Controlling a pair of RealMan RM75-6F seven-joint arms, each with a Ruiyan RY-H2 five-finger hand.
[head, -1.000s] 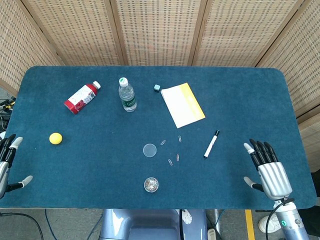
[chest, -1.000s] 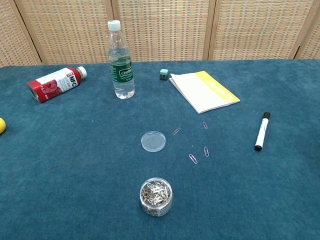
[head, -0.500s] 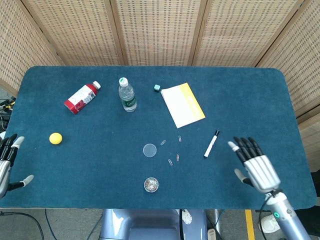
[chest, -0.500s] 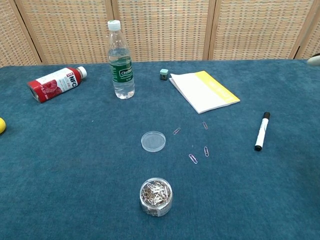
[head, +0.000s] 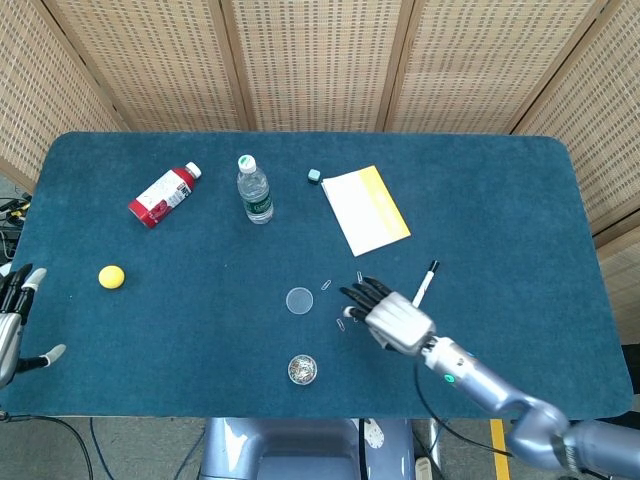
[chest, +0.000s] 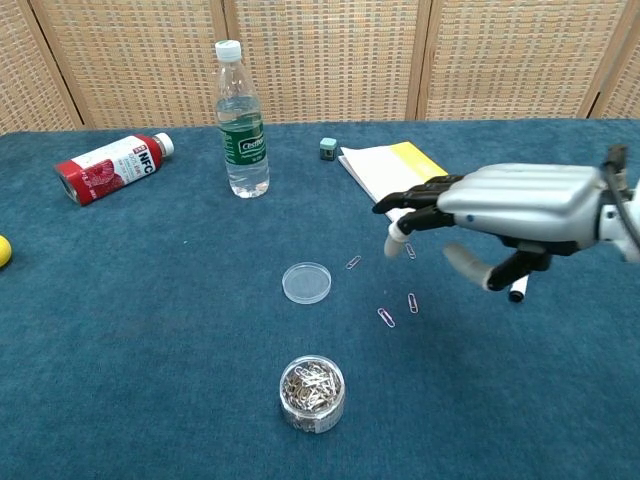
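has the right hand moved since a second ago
Yes. The right hand has swung leftward from the table's right edge, past the marker, and is now over the loose paper clips, half closed.

Paper clips (chest: 385, 317): scattered right of the lid (chest: 306, 282)
Jar (chest: 312, 393): placed before the lid
Notebook (chest: 405, 182): laid behind the clips
Marker (head: 431, 273): laid right of the clips

Right hand (head: 395, 318) outstretched, fingers half closed; left hand (head: 12, 322) spread at table edge.
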